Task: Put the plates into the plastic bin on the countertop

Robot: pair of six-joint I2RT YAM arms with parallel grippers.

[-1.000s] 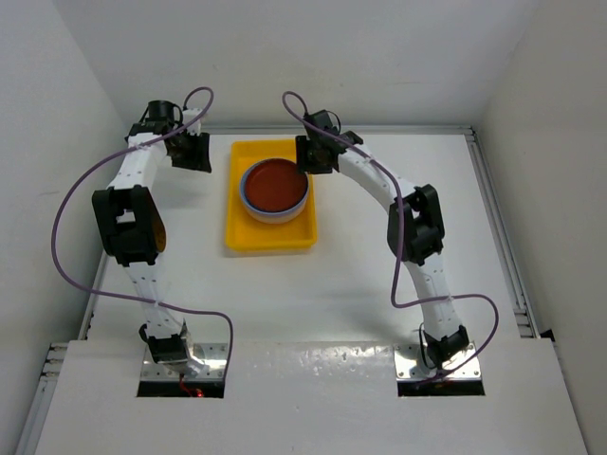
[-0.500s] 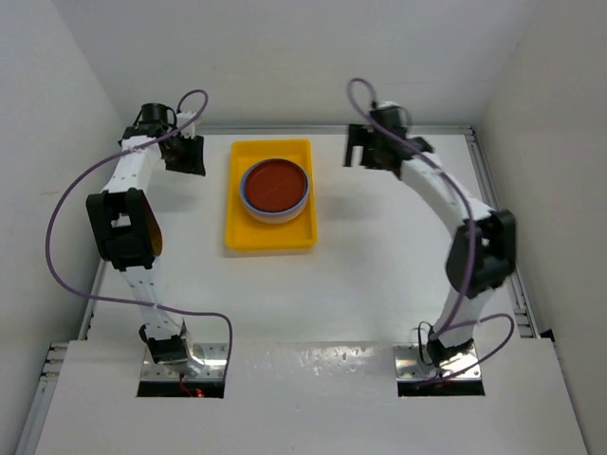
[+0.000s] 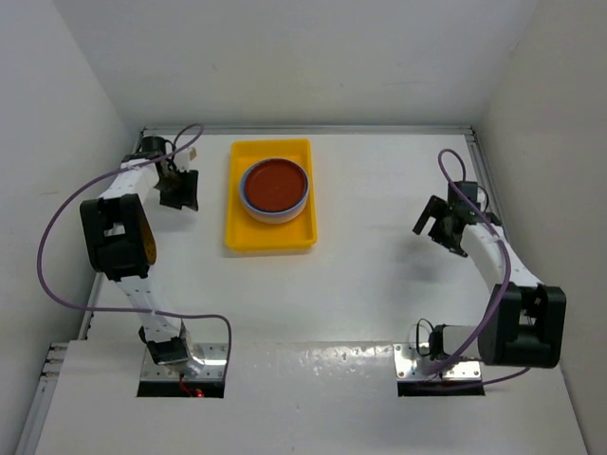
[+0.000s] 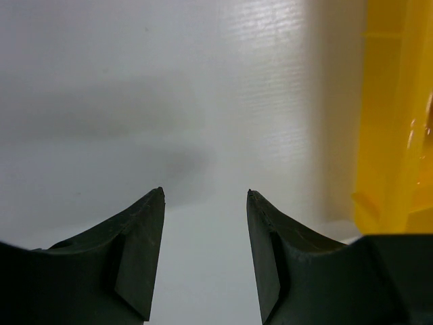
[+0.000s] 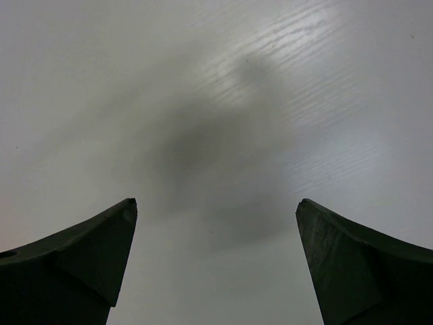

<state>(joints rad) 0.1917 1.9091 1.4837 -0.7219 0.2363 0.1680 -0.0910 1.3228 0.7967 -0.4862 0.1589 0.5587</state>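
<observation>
Swung the right gripper (image 3: 441,226) away from the upper right corner of the plastic bin (image 3: 270,243) and out to the right side of the frame, now well apart from it, with jaws spread wide over bare countertop (image 3: 370,284) and holding nothing. Drew the left gripper (image 3: 178,190) a little lower in the upper left, near the bin's left wall, jaws parted and empty too. Shows the plates (image 3: 275,188) as one stack inside the bin, dark red on top with a pale rim beneath, seated toward its upper end. Finds no plate loose on the surface. Reads as the last drop made and both arms backing off, with probably nothing left to load.
</observation>
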